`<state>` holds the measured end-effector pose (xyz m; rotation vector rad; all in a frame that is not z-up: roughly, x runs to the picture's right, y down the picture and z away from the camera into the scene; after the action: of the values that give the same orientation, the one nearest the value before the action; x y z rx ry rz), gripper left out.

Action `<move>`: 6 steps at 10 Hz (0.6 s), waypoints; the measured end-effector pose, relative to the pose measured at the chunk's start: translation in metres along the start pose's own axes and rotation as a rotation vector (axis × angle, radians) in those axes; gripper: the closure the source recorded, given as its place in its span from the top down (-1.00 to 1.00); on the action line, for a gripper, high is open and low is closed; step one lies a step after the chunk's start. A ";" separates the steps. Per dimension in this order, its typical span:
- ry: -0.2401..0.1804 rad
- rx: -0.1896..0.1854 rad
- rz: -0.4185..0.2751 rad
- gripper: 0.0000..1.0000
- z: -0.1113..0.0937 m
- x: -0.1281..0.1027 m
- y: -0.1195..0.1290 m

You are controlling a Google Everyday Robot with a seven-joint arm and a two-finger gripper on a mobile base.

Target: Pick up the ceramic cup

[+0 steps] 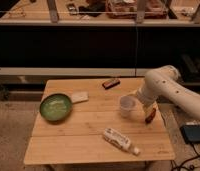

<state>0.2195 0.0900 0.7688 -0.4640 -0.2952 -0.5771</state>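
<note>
One ceramic cup (127, 105) is standing upright on the table (73, 145), right of centre, with its mouth facing up and its long axis running vertical. You are looking at the gripper (139, 100) hanging just beside the cup's right side, at the low end of the white arm (165, 90) that is reaching in from the right. You cannot tell whether it is touching the cup, but it is set wide open. A brown object (150, 116) is lying just right of the cup, near the table's right edge. A green bowl (56, 107) is sitting well apart at the left. A white bottle (120, 140) is lying on its side nearer you, and a dark bar (111, 83) is resting by the far edge.
</note>
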 end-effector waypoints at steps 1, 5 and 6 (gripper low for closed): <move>-0.014 0.000 0.002 0.60 0.001 -0.006 0.003; -0.056 -0.018 0.001 0.18 0.013 -0.020 0.012; -0.061 -0.026 -0.002 0.02 0.017 -0.021 0.014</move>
<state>0.2083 0.1180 0.7704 -0.5066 -0.3463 -0.5696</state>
